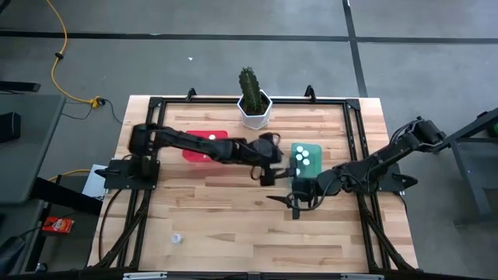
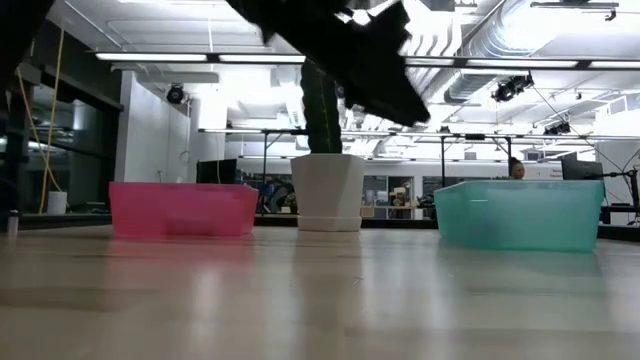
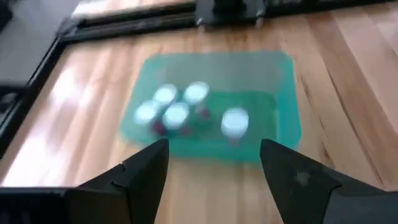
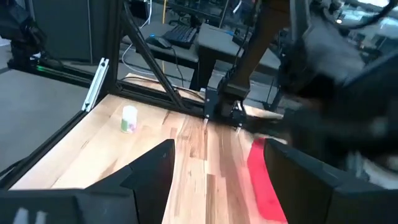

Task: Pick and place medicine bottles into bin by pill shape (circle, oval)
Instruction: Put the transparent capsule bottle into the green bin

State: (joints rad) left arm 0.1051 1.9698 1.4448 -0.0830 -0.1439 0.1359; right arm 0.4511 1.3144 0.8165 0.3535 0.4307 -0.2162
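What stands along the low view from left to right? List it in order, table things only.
Pink bin → white cactus pot → teal bin. A dark arm crosses overhead above the pot; which arm it is can't be told from this view, so it is left out of the order.

You've got a grey concrete floor (image 1: 233, 19) around the table, a yellow cable (image 1: 56, 47) trailing, bright ceiling strip lights (image 2: 200, 57) overhead.
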